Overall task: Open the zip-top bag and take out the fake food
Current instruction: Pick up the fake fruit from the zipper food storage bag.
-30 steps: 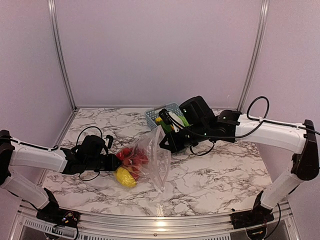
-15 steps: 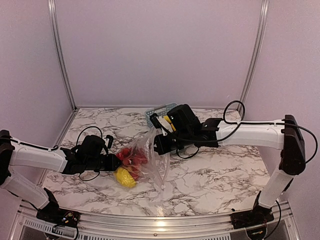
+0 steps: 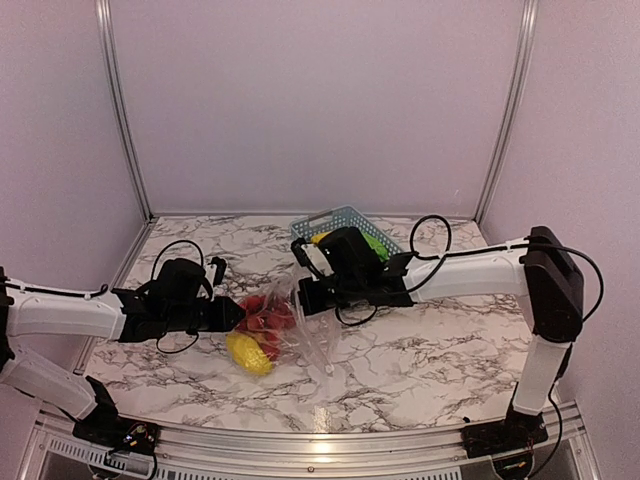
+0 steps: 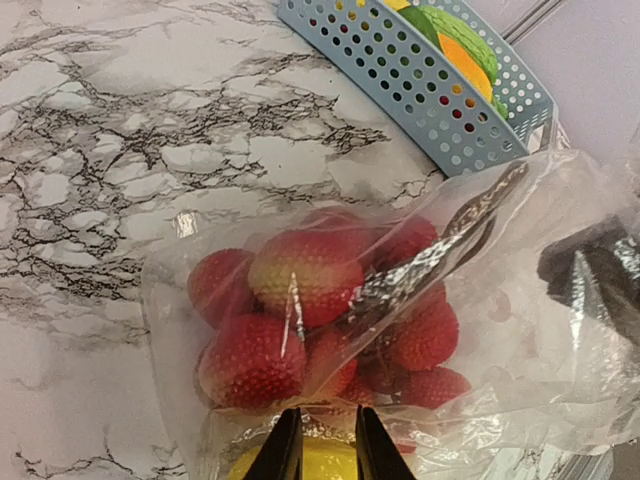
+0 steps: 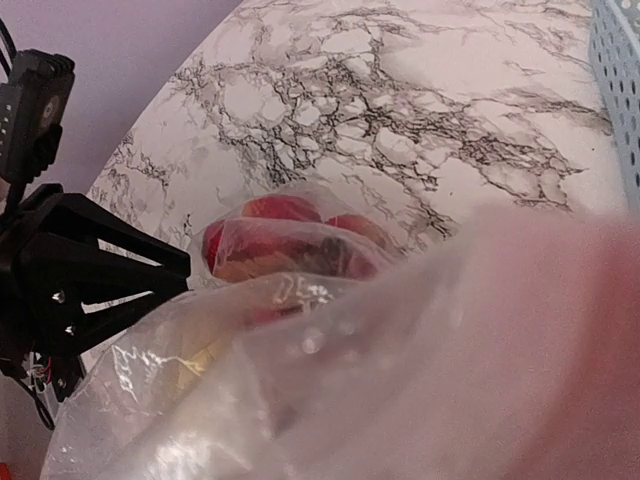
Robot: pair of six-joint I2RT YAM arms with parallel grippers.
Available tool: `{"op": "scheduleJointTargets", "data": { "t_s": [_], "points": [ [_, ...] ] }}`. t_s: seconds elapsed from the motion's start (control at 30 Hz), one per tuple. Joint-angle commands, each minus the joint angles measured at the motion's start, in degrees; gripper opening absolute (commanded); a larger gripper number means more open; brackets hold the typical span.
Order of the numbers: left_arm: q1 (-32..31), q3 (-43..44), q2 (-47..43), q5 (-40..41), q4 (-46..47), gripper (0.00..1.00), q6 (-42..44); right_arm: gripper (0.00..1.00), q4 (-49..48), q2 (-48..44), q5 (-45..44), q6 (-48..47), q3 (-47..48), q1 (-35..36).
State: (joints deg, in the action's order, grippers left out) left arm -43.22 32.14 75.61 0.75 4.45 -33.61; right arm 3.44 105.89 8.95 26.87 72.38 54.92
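Observation:
The clear zip-top bag (image 3: 305, 325) lies crumpled on the marble between my two grippers. Red berry-like fake food (image 4: 300, 275) and a yellow piece (image 3: 248, 352) show through its film. My left gripper (image 4: 322, 452) is at the bag's left end, with its narrow jaws slightly apart just behind the yellow piece. My right gripper (image 3: 300, 290) is at the bag's raised upper edge and seems shut on it. In the right wrist view, bag film (image 5: 350, 380) covers the lens and hides those fingers.
A blue-grey lattice basket (image 3: 345, 222) stands behind the bag at the back. It holds green, yellow and orange toy pieces (image 4: 455, 45). The right arm's cable loops over the table behind it. Bare marble (image 3: 430, 360) lies to the front right.
My right arm has swung left and down, carrying the bag's top edge toward the left gripper and uncovering the basket. The bag stands lower and more bunched. My left gripper has barely shifted.

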Motion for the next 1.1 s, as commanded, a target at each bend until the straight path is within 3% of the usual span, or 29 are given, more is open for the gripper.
{"op": "scheduleJointTargets", "data": {
  "t_s": [0.0, 0.17, 0.57, 1.07],
  "points": [
    [0.24, 4.15, -4.43, -0.49, -3.51, 0.21, 1.48, 0.11, -2.86, 2.11, -1.48, 0.3, 1.71, 0.37],
    [0.79, 7.91, -3.6, 1.96, -6.41, 0.23, 2.86, 0.12, -2.92, 3.5, -0.96, 0.28, 2.69, 0.45],
    [6.45, 24.55, 16.73, -4.94, -7.0, 0.21, 10.16, 0.17, -4.85, 5.04, -0.36, -0.53, 4.77, 0.46],
    [7.01, 24.34, 20.46, -15.97, -6.58, 0.2, 12.71, 0.25, -4.42, 10.48, 1.08, -0.81, 10.49, 0.47]
  ]
}}
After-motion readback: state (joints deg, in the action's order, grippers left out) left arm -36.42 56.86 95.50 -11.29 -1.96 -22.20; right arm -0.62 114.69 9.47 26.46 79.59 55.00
